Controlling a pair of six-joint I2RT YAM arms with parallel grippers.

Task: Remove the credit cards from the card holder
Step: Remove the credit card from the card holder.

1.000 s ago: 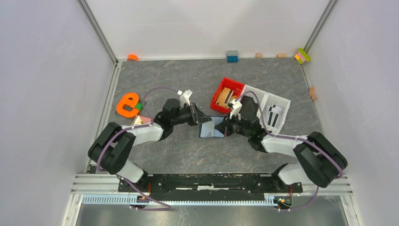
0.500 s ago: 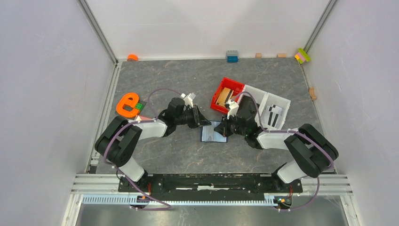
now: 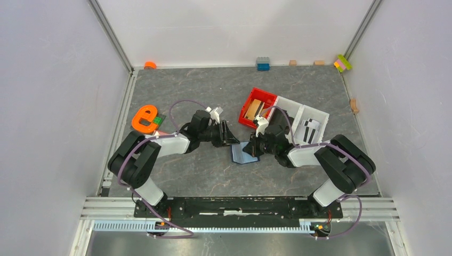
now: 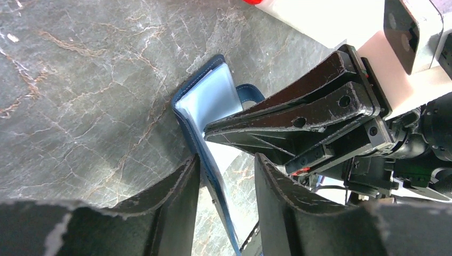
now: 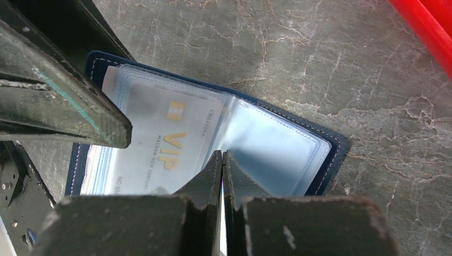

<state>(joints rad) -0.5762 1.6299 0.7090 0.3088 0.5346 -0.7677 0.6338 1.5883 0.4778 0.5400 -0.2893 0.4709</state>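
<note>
slid a touch nearer the bases than a second ago: card holder [image 3: 242,154], open on the table [image 3: 202,176] between both arms. loosened just now: left gripper [image 4: 226,160], jaws apart astride the cover's edge. pressed closed at the fold: right gripper [image 5: 222,160], hold on a sleeve unclear. still sleeved: vip credit card [image 5: 170,136]. probably mid-regrasp; nothing out yet. beyond, red tray [image 3: 262,92].

The open card holder [image 5: 277,144] shows a VIP credit card [image 5: 170,138] in its left clear pocket; the right fingers [image 5: 205,186] pinch its middle leaf, grey bench [image 5: 320,64] behind.
</note>
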